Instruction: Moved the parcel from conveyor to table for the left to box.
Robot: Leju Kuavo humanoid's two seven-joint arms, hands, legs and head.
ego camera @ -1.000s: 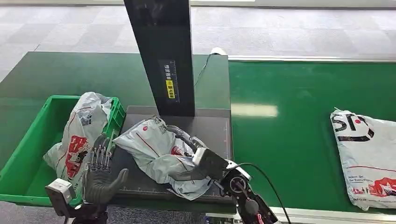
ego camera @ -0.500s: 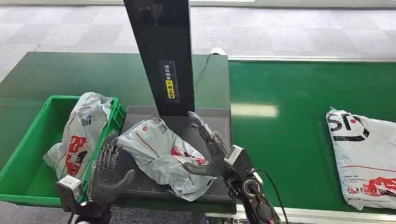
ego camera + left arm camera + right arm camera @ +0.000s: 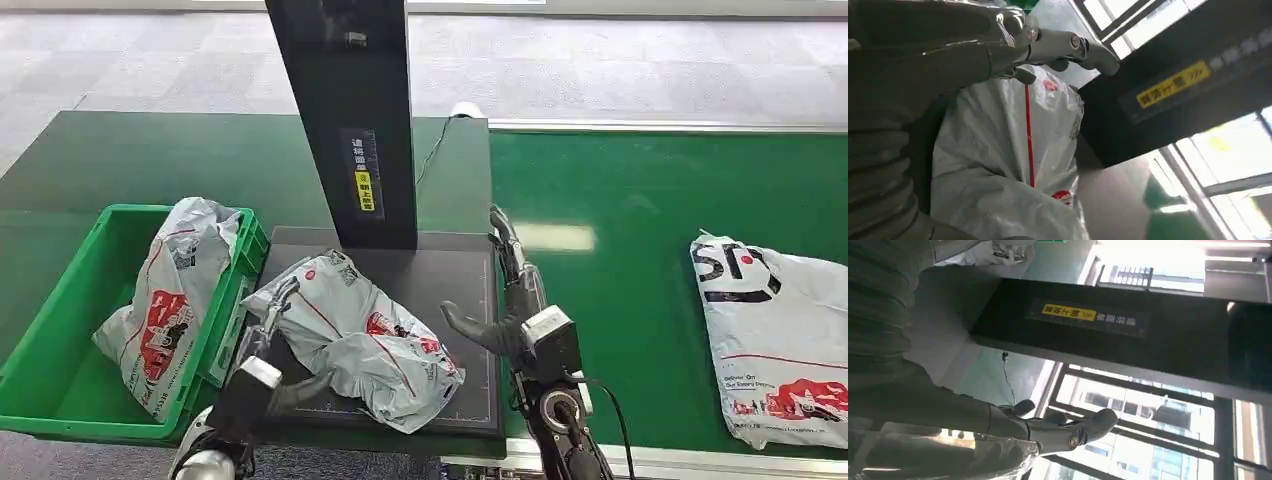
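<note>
While the grey parcel (image 3: pixel 355 335) lies crumpled on the dark table plate (image 3: pixel 450 275) beside the green box (image 3: pixel 60 330), the left hand (image 3: pixel 268 335) rests against its near edge, fingers spread, and the right hand (image 3: pixel 505 295) stands apart, open and empty, at the conveyor (image 3: pixel 650 220) edge

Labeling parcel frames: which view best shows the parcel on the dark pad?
Head view: the whole parcel lies on the dark pad, beside the green bin. Left wrist view has only a close section of it, partly behind the left robot hand. Right wrist view catches a corner of it.
</note>
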